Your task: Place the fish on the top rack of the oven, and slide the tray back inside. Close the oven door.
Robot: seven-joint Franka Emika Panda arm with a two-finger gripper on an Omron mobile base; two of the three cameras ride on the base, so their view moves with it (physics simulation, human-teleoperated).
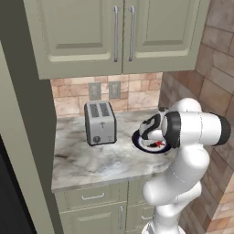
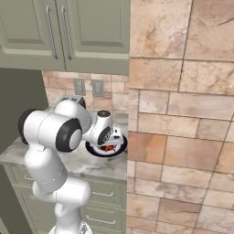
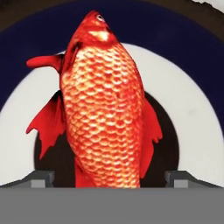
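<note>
The red-orange fish lies on a round plate with a dark blue rim, white band and black centre. My gripper hangs open just above it, its fingertips standing either side of the tail end with a gap to the body. From the base, the hand is low over the plate on the counter, and a bit of the fish shows under it. From the right, the fish peeks out below the hand on the plate. The oven, its door, top rack and tray are out of view.
A silver toaster stands on the marble counter left of the plate. Sage green wall cabinets hang overhead. A stone-tile wall closes the right side right beside the plate. Drawers sit under the counter.
</note>
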